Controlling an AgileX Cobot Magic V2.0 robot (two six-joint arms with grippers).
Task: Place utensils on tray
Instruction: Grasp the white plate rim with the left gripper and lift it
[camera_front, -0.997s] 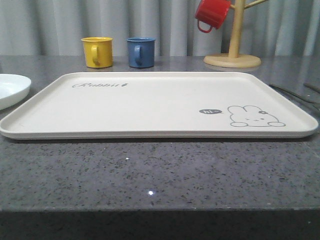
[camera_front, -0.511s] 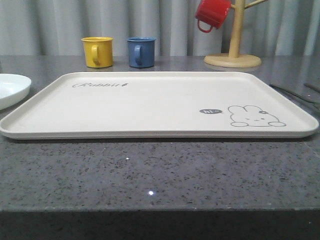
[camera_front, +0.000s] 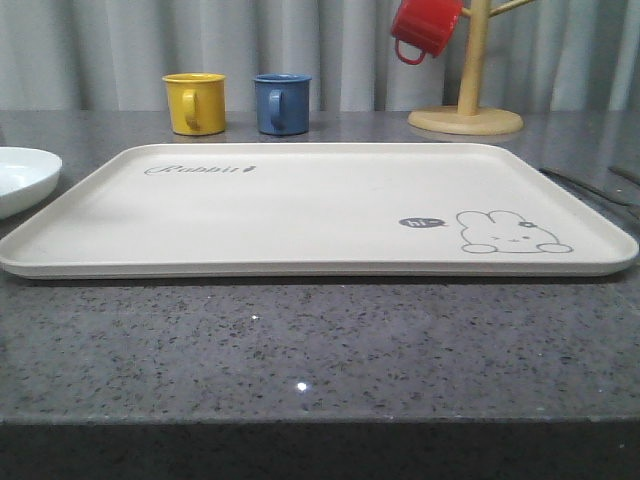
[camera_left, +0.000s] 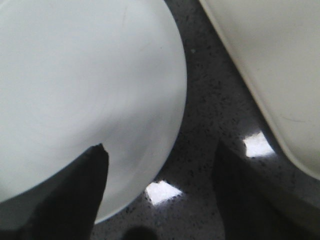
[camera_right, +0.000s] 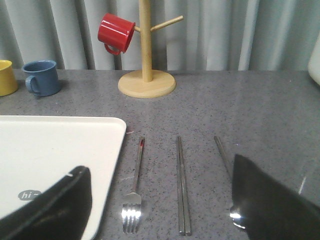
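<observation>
The cream tray (camera_front: 300, 215) with the rabbit drawing lies in the middle of the counter with nothing on it. A white plate (camera_front: 22, 176) sits just off its left end. In the left wrist view my left gripper (camera_left: 160, 187) hangs open low over the plate (camera_left: 85, 90); one finger is over the plate, the other over the counter beside the tray (camera_left: 280, 60). Right of the tray lie a fork (camera_right: 134, 187), a pair of chopsticks (camera_right: 182, 190) and a spoon (camera_right: 223, 154). My right gripper (camera_right: 160, 200) is open above them, and one finger hides part of the spoon's bowl.
A yellow mug (camera_front: 194, 103) and a blue mug (camera_front: 281, 103) stand behind the tray. A wooden mug tree (camera_front: 466, 118) with a red mug (camera_front: 423, 28) hanging on it is at the back right. Grey curtains close off the back, and the counter's edge runs along the front.
</observation>
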